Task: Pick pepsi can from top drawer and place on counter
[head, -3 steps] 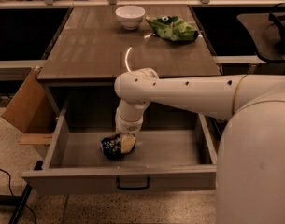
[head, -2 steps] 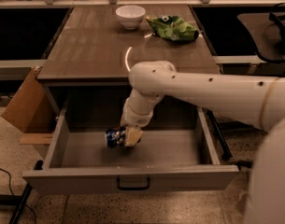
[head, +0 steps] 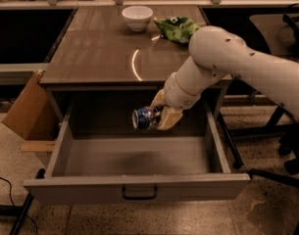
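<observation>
Below the glossy brown bench (head: 100,48), over the open top drawer (head: 139,156), the pincer (head: 161,115) grips the pepsi can (head: 142,118) — dark blue, white marks, lying sideways, silver end leftward.

A white bowl (head: 137,17) sits near the far edge of the counter (head: 100,48), about midway along it. Just to its right, apart from it and toward the far right corner, lies a crumpled green bag (head: 177,27). A brown cardboard box (head: 26,109) leans on the floor beside the left edge. A black cable (head: 7,190) trails over the speckled floor (head: 266,214) off the near left corner.
</observation>
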You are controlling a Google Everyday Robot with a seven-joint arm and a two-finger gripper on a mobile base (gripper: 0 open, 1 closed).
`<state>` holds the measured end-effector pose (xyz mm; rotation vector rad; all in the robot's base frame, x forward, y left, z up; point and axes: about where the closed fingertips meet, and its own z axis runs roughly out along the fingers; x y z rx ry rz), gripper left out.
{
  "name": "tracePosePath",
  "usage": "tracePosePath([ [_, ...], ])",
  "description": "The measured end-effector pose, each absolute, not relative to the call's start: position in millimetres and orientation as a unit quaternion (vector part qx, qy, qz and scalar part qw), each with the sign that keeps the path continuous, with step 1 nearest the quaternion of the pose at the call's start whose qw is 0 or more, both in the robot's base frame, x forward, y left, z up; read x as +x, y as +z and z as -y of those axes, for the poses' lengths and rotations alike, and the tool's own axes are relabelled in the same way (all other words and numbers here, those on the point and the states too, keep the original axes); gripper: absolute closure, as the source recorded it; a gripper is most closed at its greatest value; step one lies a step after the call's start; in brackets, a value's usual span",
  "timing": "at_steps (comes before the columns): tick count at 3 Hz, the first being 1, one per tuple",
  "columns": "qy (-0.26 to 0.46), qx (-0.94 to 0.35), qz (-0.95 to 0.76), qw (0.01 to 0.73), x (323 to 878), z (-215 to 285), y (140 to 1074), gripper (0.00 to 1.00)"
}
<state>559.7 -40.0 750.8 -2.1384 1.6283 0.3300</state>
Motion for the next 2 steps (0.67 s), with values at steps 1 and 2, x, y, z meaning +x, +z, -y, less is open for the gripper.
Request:
tracePosePath([
  [1, 0.118, -0.777, -0.567, 0.247, 560.4, 59.3, 788.0, 1.0],
  [2, 0.117, -0.778, -0.564, 0.25, 561.2, 59.4, 790.7, 1.0],
])
